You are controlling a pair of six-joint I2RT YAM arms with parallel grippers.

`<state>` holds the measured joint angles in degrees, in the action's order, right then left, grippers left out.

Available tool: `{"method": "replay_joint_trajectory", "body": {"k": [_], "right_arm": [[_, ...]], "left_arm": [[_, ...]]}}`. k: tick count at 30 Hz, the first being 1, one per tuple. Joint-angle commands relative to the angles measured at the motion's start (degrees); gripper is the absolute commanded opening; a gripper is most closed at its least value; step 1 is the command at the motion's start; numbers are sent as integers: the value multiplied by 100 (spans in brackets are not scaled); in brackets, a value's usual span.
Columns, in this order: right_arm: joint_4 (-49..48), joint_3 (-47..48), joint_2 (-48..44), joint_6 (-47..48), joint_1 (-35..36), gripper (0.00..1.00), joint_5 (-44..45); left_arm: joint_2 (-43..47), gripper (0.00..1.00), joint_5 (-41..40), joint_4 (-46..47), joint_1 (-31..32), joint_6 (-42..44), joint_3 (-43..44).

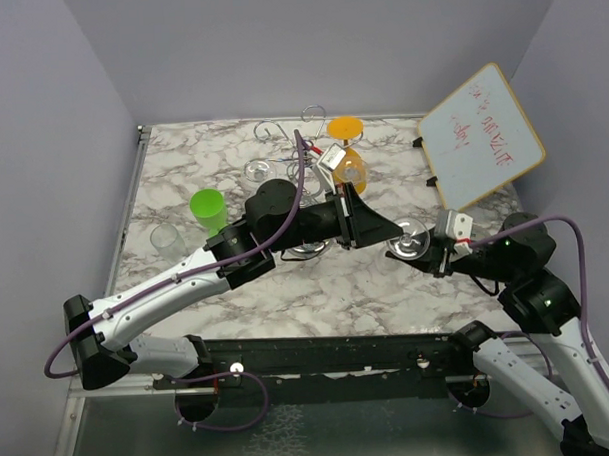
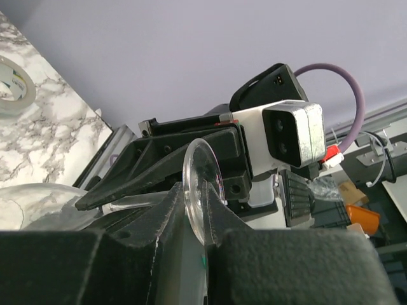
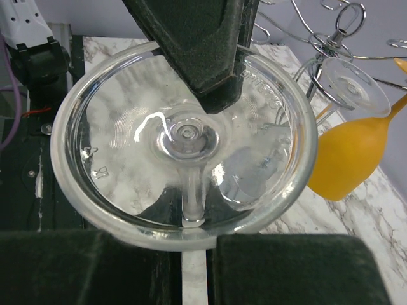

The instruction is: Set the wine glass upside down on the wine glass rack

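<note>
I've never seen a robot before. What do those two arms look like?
Both the left arm and right arm have white tube-like segments joined by chunky black joints. A purple cable loops loosely along each. Each ends in two black, wedge-shaped fingers, with a white and silver camera box at the wrist. Small green lights glow on the right arm.

From the overhead cam I've got the wine glass rack [image 1: 271, 131] at the back middle of the table [image 1: 182, 162], another glass [image 1: 348, 168] hanging on its right side. The wine glass [image 1: 410, 242] is held up in front, between left gripper [image 1: 372, 226] and right gripper [image 1: 437, 249]. Cup [image 1: 208, 206] and tumbler [image 1: 167, 236] stand far left, board [image 1: 481, 137] back right.
</note>
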<state>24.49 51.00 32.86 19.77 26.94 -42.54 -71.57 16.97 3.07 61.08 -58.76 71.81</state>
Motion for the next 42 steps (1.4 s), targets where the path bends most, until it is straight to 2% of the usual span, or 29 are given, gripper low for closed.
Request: {"method": "replay_joint_trajectory", "body": {"k": [1, 2, 3, 6, 10, 13, 16, 20, 27, 31, 35, 37, 40, 42], "right_arm": [[-236, -81, -60, -134, 12, 1, -62], [-240, -88, -75, -160, 5, 1, -50], [-240, -98, -80, -196, 9, 1, -30], [-311, -154, -131, -291, 9, 4, 26], [-526, -380, -279, -563, 11, 27, 205], [-821, -608, -413, -788, 10, 36, 178], [-1102, -783, -458, -898, 5, 36, 61], [-1320, -940, -428, -902, 7, 32, -26], [-1996, -1084, -353, -1103, 6, 30, -114], [-2241, -1184, -262, -1152, 11, 23, -231], [-2395, -1258, -255, -1225, 9, 10, -239], [-2603, -1322, -296, -1338, 5, 6, -237], [-2788, -1424, -350, -1523, 7, 8, -254], [-2856, -1491, -383, -1614, 4, 24, -211]], "left_arm": [[-7, 14, 560, -10, 17, 146, 45], [-2, 10, 580, -50, 16, 190, 70], [-5, 2, 594, -90, 12, 235, 96], [52, 0, 544, -125, 3, 277, 140], [219, 0, 433, 81, -94, -69, 40], [343, 0, 314, 42, -158, -191, -3], [426, 0, 223, -23, -268, -339, -134], [471, 0, 383, 337, -417, -785, -371], [512, 0, 326, 326, -487, -969, -413], [486, 0, 358, 340, -500, -993, -440], [481, 0, 367, 382, -501, -1041, -515], [488, 0, 351, 370, -509, -1050, -543], [510, 0, 315, 388, -518, -1086, -591], [539, 0, 303, 451, -527, -1121, -634]]}}
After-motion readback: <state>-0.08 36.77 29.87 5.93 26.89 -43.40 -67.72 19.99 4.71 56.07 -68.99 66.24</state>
